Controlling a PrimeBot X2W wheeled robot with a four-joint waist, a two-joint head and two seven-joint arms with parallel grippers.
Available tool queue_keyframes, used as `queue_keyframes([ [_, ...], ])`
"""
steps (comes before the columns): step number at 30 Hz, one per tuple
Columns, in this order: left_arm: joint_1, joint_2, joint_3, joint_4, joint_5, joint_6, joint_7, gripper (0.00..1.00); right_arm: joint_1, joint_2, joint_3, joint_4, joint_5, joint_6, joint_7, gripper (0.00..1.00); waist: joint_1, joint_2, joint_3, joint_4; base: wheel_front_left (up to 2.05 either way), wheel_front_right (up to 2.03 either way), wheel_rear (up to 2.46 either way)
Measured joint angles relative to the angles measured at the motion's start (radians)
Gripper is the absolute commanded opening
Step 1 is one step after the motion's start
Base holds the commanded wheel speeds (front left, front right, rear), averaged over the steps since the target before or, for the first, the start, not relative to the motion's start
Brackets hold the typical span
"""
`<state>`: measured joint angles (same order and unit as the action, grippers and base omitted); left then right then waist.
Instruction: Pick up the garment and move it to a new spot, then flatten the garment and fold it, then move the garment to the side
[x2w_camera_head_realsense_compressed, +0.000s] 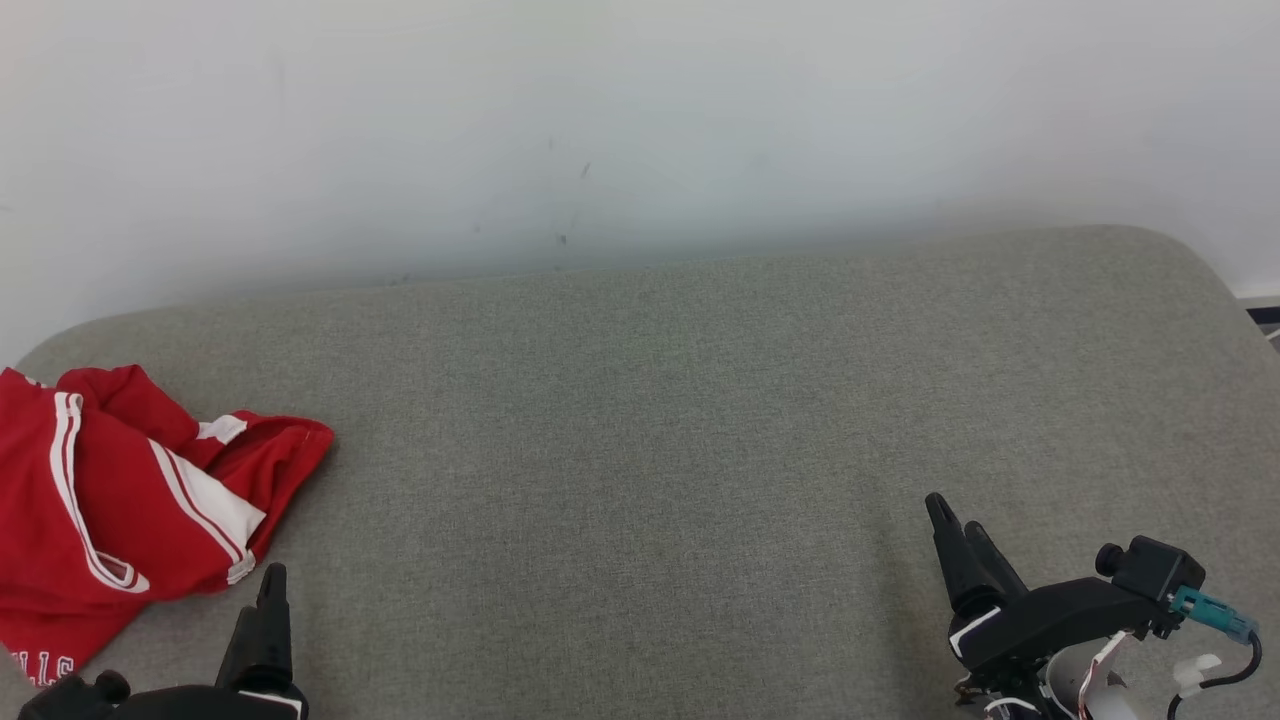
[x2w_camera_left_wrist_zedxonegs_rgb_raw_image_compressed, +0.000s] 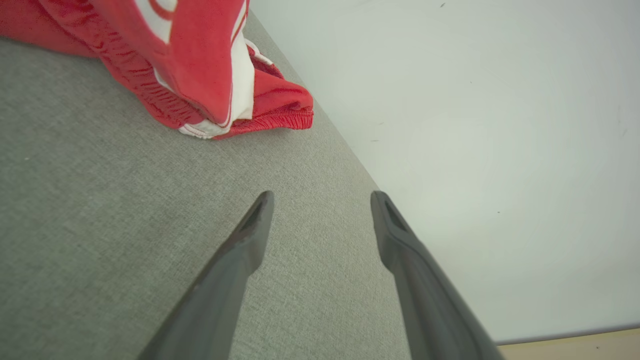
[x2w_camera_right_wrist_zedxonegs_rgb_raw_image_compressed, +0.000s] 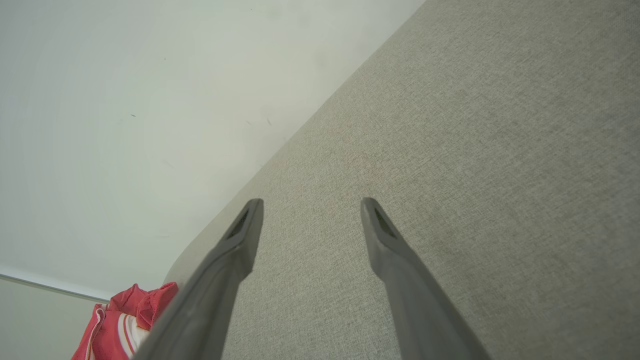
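A crumpled red garment with white stripes and white lettering lies bunched at the far left of the grey cushioned surface. My left gripper hovers just right of the garment's near edge, open and holding nothing; in the left wrist view the garment lies beyond the open left gripper, apart from the fingers. At the lower right my right gripper is open and empty above bare fabric. In the right wrist view the right gripper is open, with the garment far off at the lower left.
A pale wall runs along the back edge of the grey surface. The surface has rounded corners at far left and far right. A dark strip of floor shows past the right edge.
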<state>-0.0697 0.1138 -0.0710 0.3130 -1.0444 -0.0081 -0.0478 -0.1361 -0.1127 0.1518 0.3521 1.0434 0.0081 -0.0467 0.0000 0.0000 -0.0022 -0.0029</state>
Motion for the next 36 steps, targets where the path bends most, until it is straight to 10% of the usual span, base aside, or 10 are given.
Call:
queue_keyframes([
  [36, 0.002, 0.021, -0.013, -0.003, 0.548, 0.088, -0.130, 1.00, -0.063, -0.049, 0.128, 0.057, -0.475, -0.089, -0.134, 1.00, 0.0000, 0.0000, -0.006, 0.001, 0.00, 0.00, 0.00],
])
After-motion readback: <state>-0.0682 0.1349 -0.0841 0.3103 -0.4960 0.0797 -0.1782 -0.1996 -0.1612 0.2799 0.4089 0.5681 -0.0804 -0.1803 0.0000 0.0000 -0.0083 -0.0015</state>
